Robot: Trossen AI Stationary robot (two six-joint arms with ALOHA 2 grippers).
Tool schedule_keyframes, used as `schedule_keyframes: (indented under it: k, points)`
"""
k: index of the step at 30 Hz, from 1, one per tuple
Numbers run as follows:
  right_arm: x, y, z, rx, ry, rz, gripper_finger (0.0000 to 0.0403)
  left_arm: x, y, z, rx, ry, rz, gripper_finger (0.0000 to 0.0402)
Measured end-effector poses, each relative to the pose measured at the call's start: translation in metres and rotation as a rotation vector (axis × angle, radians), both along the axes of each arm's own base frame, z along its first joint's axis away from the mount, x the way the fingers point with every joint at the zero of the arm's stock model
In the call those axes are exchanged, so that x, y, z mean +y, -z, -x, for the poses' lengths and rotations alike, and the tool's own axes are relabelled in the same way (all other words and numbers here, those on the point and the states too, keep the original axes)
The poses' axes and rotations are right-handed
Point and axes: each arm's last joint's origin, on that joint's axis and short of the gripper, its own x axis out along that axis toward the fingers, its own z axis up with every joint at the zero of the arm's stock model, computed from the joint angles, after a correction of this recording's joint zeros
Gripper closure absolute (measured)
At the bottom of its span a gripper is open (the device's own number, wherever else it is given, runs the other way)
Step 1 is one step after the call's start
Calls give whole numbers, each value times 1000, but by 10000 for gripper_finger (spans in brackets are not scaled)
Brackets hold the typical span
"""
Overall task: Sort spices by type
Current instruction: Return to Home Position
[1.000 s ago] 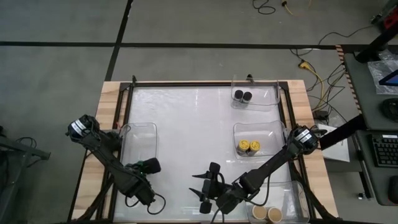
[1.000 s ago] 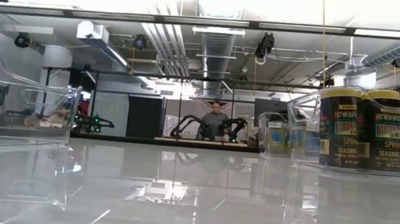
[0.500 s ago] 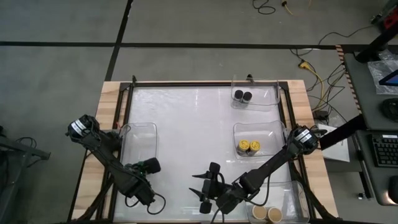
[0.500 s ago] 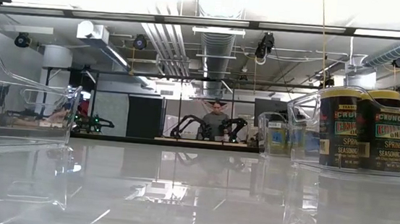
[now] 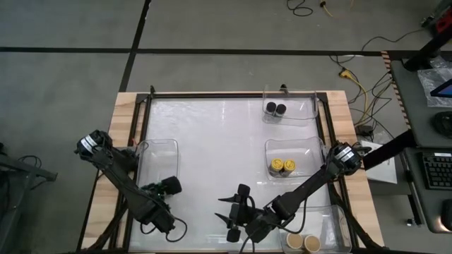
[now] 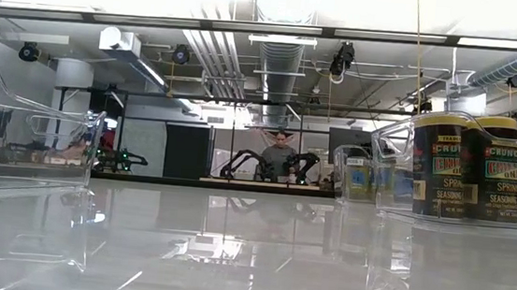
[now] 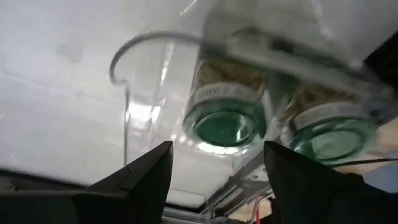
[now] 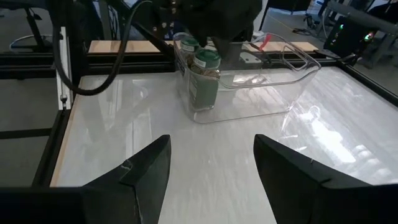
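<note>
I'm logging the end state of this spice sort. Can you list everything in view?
Places are as the high view shows them.
Bins: four, clear; one left, three down the right side.
Black-lid jars: two, top-right bin.
Yellow-lid jars: two, middle-right bin.
Tan-lid jars: two, bottom-right bin.
Green-lid jars: two, left bin, below the left gripper.
Table: one, white top, wood edges.
Person: one, far back in the room.
Left gripper: open, over the left bin's lower end.
Right gripper: open, above the table's bottom middle.
</note>
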Motion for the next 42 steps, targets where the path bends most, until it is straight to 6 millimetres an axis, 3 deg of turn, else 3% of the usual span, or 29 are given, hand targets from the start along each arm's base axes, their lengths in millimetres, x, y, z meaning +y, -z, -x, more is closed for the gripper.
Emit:
schedule_keyframes:
  k: [14, 24, 34, 37, 42]
  points:
    - [0, 0, 0, -2, 3, -10, 184, 24, -26, 9, -147, -100, 40, 168]
    - [-2, 3, -1, 21, -44, -28, 184, 51, -68, 28, -523, -557, 224, 171]
    - [-40, 15, -18, 34, 53, -32, 184, 103, -123, 72, -1118, -703, 597, 171]
    - [-52, 22, -21, 23, 72, -20, 184, 119, -125, 88, -1221, -727, 739, 171]
    - [-76, 36, -27, 23, 44, 0, 184, 141, -108, 110, -1361, -766, 866, 172]
